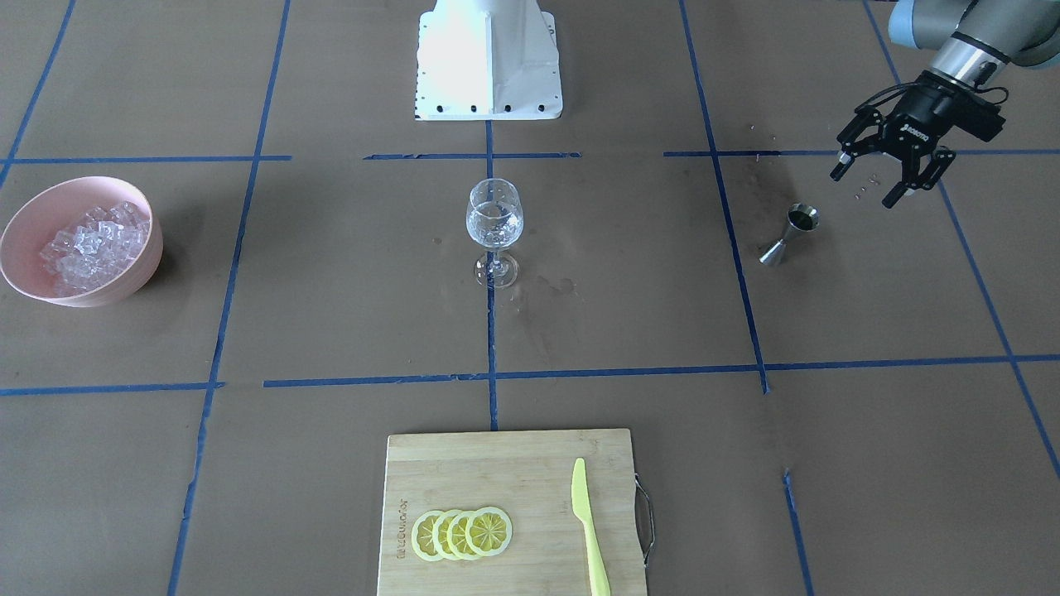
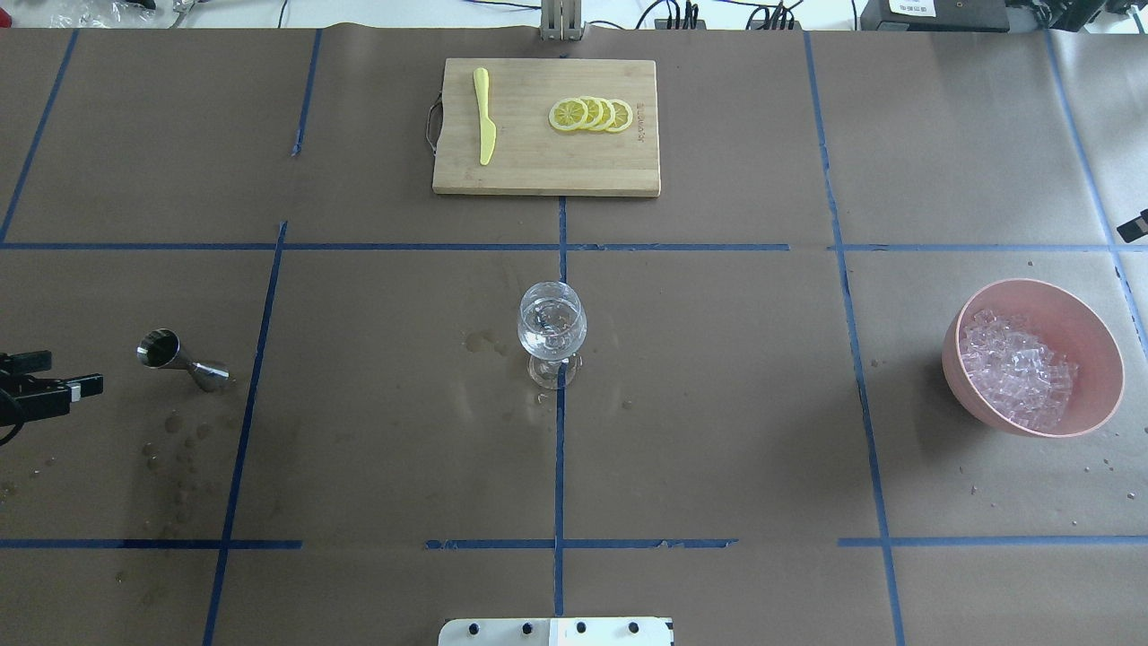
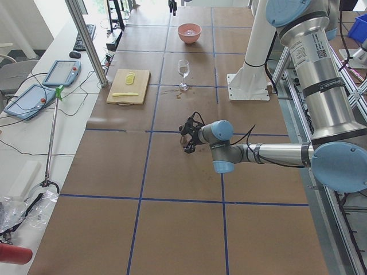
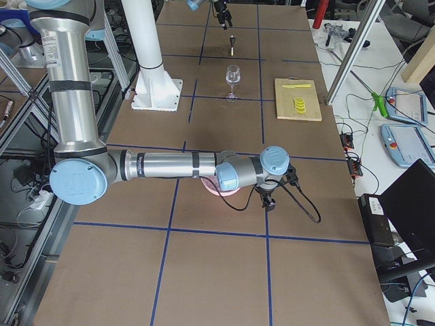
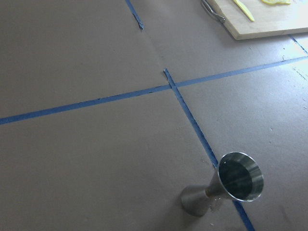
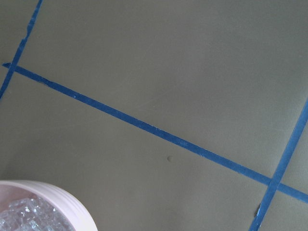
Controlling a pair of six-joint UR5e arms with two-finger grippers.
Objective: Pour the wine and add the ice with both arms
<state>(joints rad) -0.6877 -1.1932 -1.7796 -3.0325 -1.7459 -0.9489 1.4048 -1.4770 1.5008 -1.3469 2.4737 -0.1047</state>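
Note:
A clear wine glass stands upright at the table's middle with a little clear wine in its bowl; it also shows in the overhead view. A pink bowl holds many clear ice cubes, also seen overhead. My left gripper is open and empty, hovering just beside a steel jigger that stands on the table. My right gripper shows in the exterior right view, beside the bowl; I cannot tell its state. Its wrist view shows the bowl's rim.
A wooden cutting board at the far edge holds lemon slices and a yellow-green knife. Wet spots mark the paper near the jigger and around the glass. The white base block is on the robot's side.

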